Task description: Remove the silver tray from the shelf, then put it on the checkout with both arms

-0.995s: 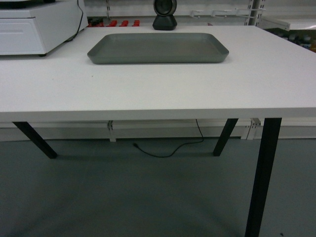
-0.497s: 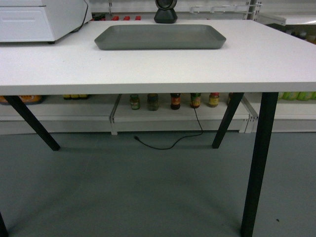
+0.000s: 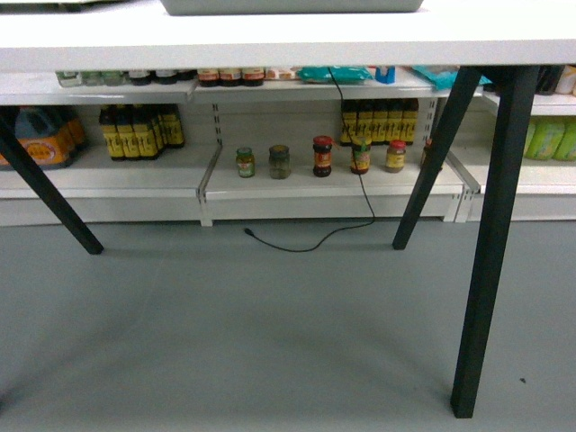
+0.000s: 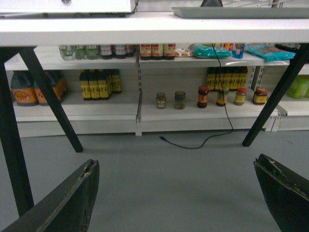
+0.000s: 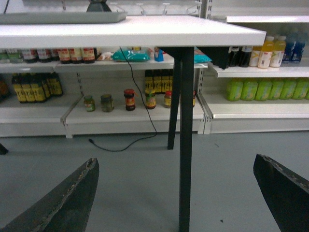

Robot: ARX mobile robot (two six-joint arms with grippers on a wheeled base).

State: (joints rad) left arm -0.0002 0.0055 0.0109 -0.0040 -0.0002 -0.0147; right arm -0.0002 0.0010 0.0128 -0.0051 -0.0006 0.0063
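A: Where do we find the silver tray (image 3: 292,6)?

B: It lies flat on the white bench (image 3: 288,40), toward its far side. The head view catches only the near rim at the top edge; the left wrist view shows it at upper right, the right wrist view at upper left.

A: And the grippers?

B: The left gripper (image 4: 176,198) hangs low over the grey floor (image 3: 270,333), jaws spread wide and holding nothing. The right gripper (image 5: 176,198) is likewise released, near the bench's dark front-right leg (image 5: 186,135). Neither appears in the head view.

A: Surroundings?

B: Behind the bench we note white store shelves (image 3: 297,191) carrying small jars (image 3: 322,156) and dark bottles (image 3: 139,129). A black cable (image 3: 351,202) drops from the bench and trails onto the floor.
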